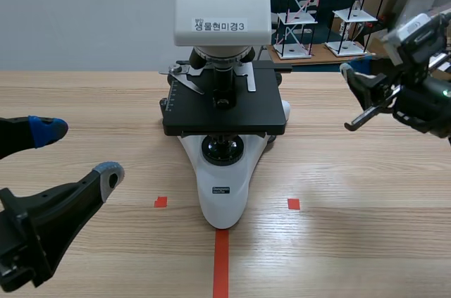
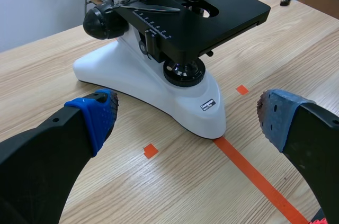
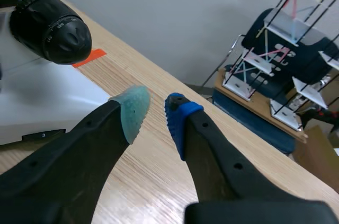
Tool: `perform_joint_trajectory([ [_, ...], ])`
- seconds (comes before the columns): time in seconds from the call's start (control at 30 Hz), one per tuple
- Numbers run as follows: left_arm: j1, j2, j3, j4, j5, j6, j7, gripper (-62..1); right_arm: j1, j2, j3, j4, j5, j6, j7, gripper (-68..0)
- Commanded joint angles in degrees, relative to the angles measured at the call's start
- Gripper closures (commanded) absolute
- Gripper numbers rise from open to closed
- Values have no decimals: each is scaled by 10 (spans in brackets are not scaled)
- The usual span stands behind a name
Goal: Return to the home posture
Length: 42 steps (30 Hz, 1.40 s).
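My left gripper [image 1: 76,151] hangs low at the near left of the table, open wide, with nothing between its blue pads [image 2: 100,113]. In the left wrist view the gripper [image 2: 185,115] faces the white foot of the microscope [image 2: 159,83]. The microscope [image 1: 224,101] stands at the table's middle. My right gripper [image 1: 347,98] is raised at the right, level with the black stage [image 1: 224,111] and apart from it. Its fingertips [image 3: 135,108] stand a narrow gap apart and hold nothing, so the gripper [image 3: 157,110] is slightly open.
Wire racks [image 1: 299,9] with white shelves stand behind the table's far right edge. A black focus knob [image 3: 50,28] on the microscope's side is beside my right gripper. Bare wood lies on both sides of the microscope.
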<state>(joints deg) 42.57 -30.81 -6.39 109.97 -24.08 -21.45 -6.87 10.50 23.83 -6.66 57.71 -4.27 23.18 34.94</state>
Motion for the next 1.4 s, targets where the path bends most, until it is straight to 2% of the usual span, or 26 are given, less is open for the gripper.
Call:
perform_joint_trajectory([
  [0.0,4,2,-5,3,-3,-1,-7,-553,-44,8,20,36,7,-14,29,-216],
  [0.13,4,2,-5,3,-3,-1,-7,-553,-149,17,44,102,13,-16,98,-467],
  [0.17,4,2,-5,3,-3,-1,-7,-553,-173,17,49,118,19,-16,108,-503],
  [0.3,4,2,-5,3,-3,-1,-7,-553,-269,17,79,191,35,-15,115,-544],
  [0.43,4,2,-5,3,-3,-1,-7,-553,-362,17,111,278,38,3,96,-596],
  [0.5,4,2,-5,3,-3,-1,-7,-553,-403,17,128,324,56,31,58,-607],
  [0.67,4,2,-5,3,-3,-1,-7,-553,-493,17,163,432,175,72,-50,-609],
  [0.73,4,2,-5,3,-3,-1,-7,-553,-520,12,175,471,203,87,-79,-609],
  [0.83,4,2,-5,3,-3,-1,-7,-553,-549,-1,192,522,218,97,-120,-609],
  [0.93,4,2,-5,3,-3,-1,-7,-553,-570,-7,203,547,219,99,-128,-609],
  [1.0,4,2,-5,3,-3,-1,-7,-553,-575,-7,202,550,227,103,-133,-609],
  [1.1,4,2,-5,3,-3,-1,-7,-553,-575,-7,202,550,232,128,-150,-609],
  [1.37,4,2,-5,3,-3,-1,-7,-553,-575,-7,202,550,232,129,-152,-609],
])
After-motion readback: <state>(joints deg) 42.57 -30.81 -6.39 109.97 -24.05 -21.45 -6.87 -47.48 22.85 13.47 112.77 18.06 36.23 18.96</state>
